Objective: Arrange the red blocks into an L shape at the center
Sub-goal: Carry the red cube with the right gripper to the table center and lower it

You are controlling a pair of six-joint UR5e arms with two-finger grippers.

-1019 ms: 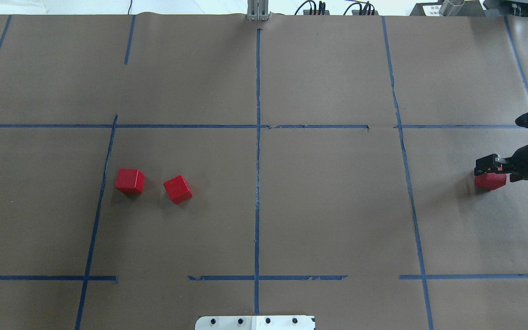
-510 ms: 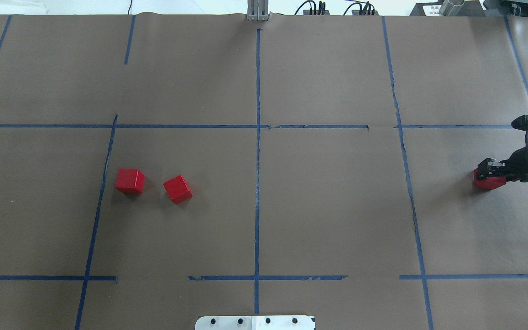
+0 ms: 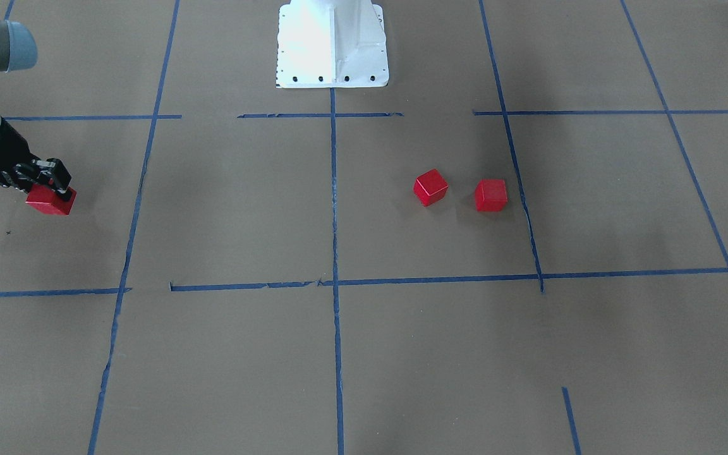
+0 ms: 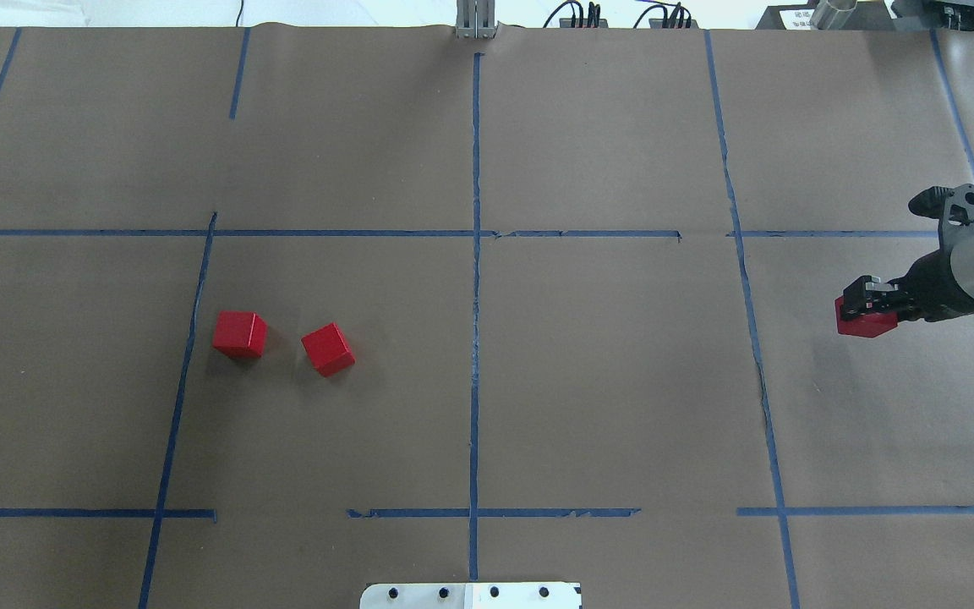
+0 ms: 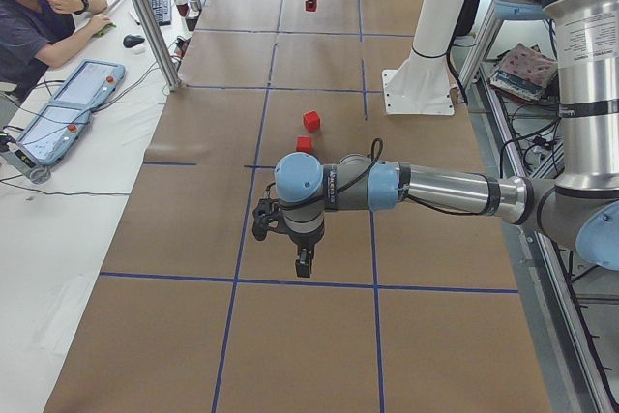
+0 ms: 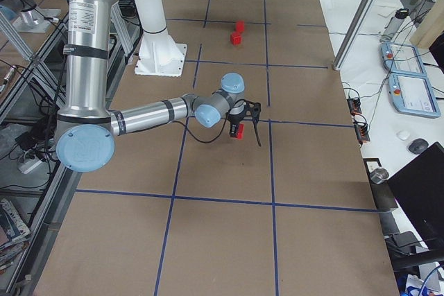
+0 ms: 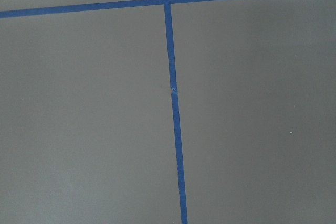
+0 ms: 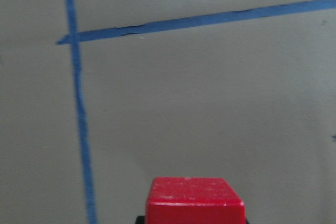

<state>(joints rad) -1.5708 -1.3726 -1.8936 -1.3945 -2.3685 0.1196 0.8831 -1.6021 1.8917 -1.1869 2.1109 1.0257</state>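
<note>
Transport is the step in hand. At the right edge of the overhead frame the right gripper [image 4: 863,298] is pinched on the held block [image 4: 863,325], with its fingers pressed to two opposite faces and the jaws spread only as wide as the cube. The right wrist view shows that block's top at the bottom centre of its frame, with paper [image 8: 210,103] and tape ahead. I cannot say for sure whether it is clear of the paper or skimming it; in the right-side view it looks slightly raised. The other two lie left of centre in the overhead frame, near each other but not touching: the square block [image 4: 239,333] just right of a tape line and the turned block [image 4: 328,348] to its right. None is at centre yet. Next, I judge, the held block must travel left to the centre line [image 4: 476,338] and be set down square, leaving room for the pair to butt against it. The left gripper [image 5: 304,263] hangs over paper in the lower middle of the left-side view; I cannot tell how far open it is.
</note>
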